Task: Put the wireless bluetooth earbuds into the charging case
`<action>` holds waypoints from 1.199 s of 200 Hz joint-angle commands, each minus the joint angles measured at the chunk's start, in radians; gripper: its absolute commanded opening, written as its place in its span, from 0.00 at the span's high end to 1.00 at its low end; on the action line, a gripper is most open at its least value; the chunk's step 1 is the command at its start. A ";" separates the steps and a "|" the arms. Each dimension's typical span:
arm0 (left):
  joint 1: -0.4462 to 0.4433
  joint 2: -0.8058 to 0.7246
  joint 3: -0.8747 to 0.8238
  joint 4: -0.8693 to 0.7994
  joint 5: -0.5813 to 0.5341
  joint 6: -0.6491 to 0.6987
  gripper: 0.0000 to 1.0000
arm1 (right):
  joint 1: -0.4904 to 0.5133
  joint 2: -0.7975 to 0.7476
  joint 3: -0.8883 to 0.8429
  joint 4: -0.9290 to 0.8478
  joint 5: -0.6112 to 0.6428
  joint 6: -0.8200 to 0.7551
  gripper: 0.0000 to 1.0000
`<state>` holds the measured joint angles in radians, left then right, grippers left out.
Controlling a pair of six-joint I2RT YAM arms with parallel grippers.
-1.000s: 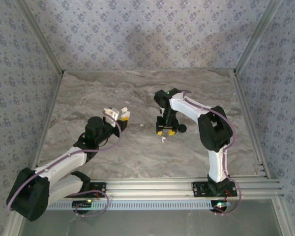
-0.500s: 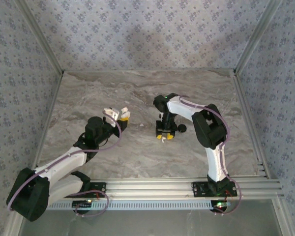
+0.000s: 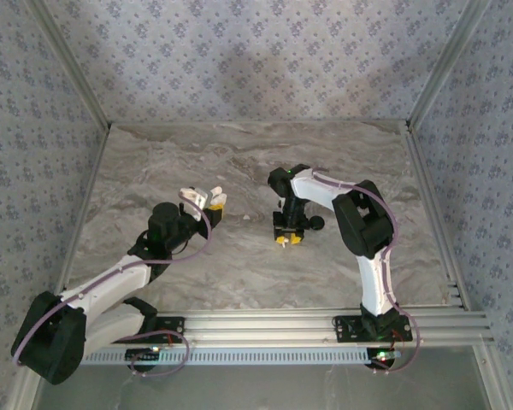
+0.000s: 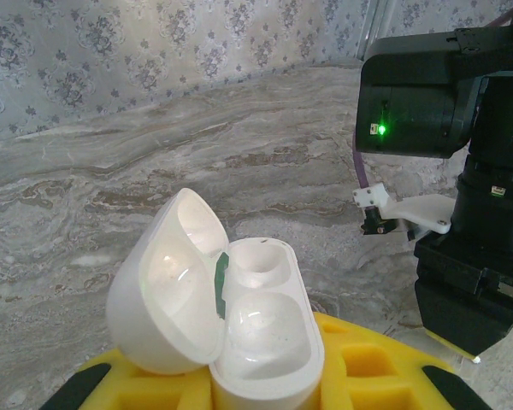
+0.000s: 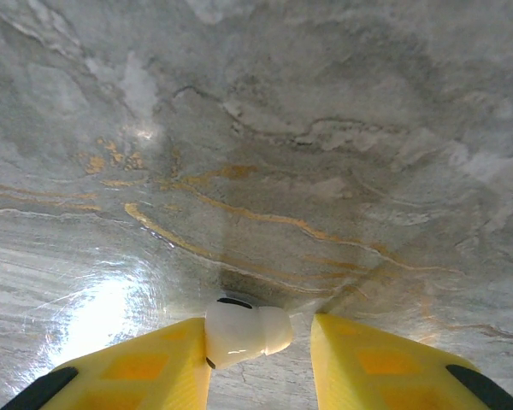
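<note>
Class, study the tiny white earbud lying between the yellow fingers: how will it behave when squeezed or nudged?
The earbud looks glossy and rounded, so it may slip from the right claw if pinched off-centre. Its bulbous head suggests a nudge could roll or spin it on the smooth table. Being tiny, it is probably light.

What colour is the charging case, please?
The case is glossy white, best seen in the left wrist view.

The right hand point(image 3: 286, 240) has been lowered toward the tabletop point(image 3: 239, 273) and brought over the earbud point(image 5: 239, 332). A second ago the earbud lay just clear of the tips. It is now flanked by the yellow fingers point(image 5: 145, 363), whose gap has been narrowed.
</note>
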<state>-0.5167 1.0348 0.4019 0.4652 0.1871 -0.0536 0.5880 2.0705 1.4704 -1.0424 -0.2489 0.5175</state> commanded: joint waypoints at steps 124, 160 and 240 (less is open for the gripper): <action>0.007 -0.010 0.017 -0.001 0.014 0.001 0.87 | 0.006 -0.034 0.030 -0.004 0.030 0.035 0.63; 0.007 -0.010 0.015 -0.003 0.013 0.001 0.87 | 0.005 -0.018 0.022 0.002 0.026 0.032 0.63; 0.007 -0.009 0.015 -0.002 0.011 0.002 0.87 | 0.004 0.002 0.004 0.015 0.026 0.038 0.65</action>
<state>-0.5167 1.0348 0.4019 0.4648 0.1871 -0.0540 0.5896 2.0605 1.4780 -1.0157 -0.2398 0.5358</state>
